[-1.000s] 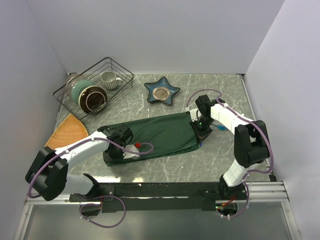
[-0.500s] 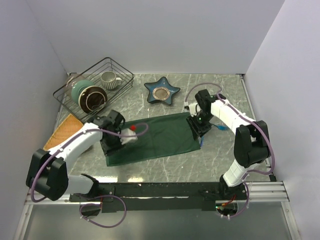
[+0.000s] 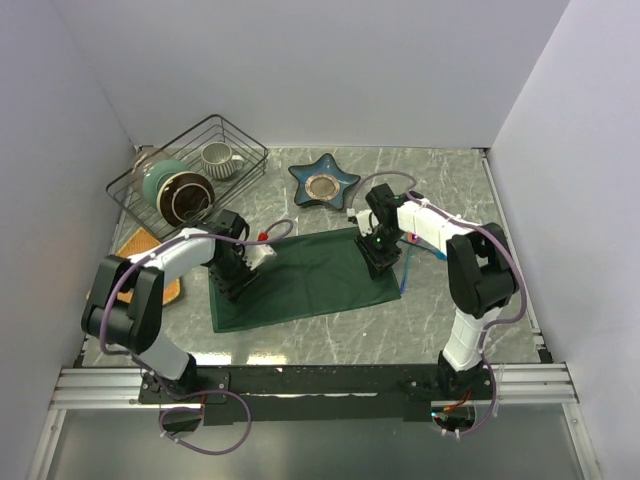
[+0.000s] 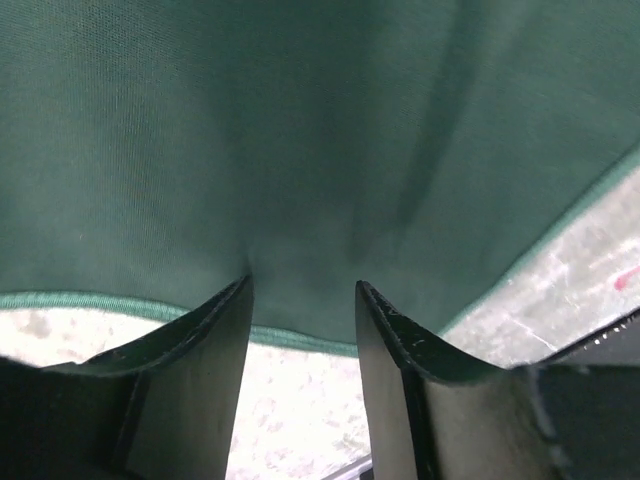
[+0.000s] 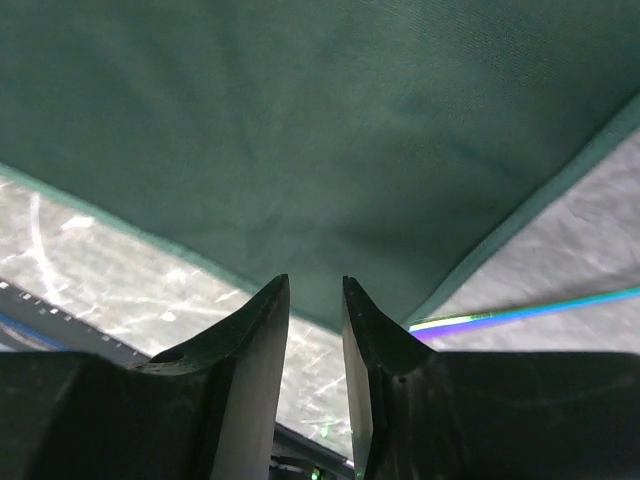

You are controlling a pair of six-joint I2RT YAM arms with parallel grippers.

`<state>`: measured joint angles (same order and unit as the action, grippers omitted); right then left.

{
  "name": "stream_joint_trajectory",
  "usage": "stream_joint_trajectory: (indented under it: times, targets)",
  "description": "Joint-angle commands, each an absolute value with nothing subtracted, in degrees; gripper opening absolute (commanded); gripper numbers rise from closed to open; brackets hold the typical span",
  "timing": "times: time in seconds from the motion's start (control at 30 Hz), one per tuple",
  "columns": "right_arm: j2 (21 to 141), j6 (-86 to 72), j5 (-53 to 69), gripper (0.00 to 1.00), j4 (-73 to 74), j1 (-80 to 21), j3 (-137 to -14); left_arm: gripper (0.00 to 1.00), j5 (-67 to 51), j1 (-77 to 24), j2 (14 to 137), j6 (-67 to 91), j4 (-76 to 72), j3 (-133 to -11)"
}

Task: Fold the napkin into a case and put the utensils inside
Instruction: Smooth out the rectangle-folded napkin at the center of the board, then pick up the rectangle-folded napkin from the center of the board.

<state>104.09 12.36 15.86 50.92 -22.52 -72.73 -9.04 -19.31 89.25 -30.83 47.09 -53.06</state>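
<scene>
The dark green napkin (image 3: 305,280) lies mid-table (image 3: 450,180) as a smooth, slanted rectangle with a hemmed edge. It is flatter than a second ago, when both arms pinched its rumpled ends. Over its left end the left gripper (image 4: 303,285) stands released, its jaws apart on nothing. At the right end the right gripper (image 5: 316,282) leaves a narrow empty gap. The right wrist view shows the blue utensil (image 5: 520,312) on bare marble just beyond the hem.

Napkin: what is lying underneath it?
Marble table shows around the napkin. A blue utensil lies beside its right edge. Anything beneath the cloth is covered and cannot be seen.
</scene>
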Motion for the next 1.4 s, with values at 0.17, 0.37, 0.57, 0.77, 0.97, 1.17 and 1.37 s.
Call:
stream_joint_trajectory:
  times: [0.17,0.37,0.57,0.77,0.97,1.17,1.37]
  targets:
    - [104.25,9.23,14.59,0.36,48.69,-21.19,-73.38,0.50,-11.16,-17.58,90.54,-29.36,45.70,-54.58]
    - [99.14,4.49,10.38,0.43,47.03,-18.46,-72.16,0.53,-12.39,-17.58,88.51,-28.30,46.32,-54.49]
    - [100.37,0.88,3.43,0.44,43.86,-17.58,-71.89,0.56,-12.48,-17.58,87.19,-27.16,45.97,-54.40]
    - [104.05,0.09,3.78,0.43,43.07,-17.40,-73.47,0.58,-11.86,-17.58,85.70,-26.81,45.79,-54.40]
    - [107.48,0.09,5.62,0.43,42.10,-17.49,-73.83,0.64,-12.39,-17.58,84.64,-26.19,45.62,-54.32]
    - [110.47,0.09,8.26,0.31,41.75,-17.49,-74.09,0.70,-12.83,-17.40,83.50,-25.66,45.88,-54.93]
    - [110.92,0.26,9.67,0.00,41.83,-17.67,-74.53,0.72,-15.55,-15.82,84.02,-24.61,47.28,-57.56]
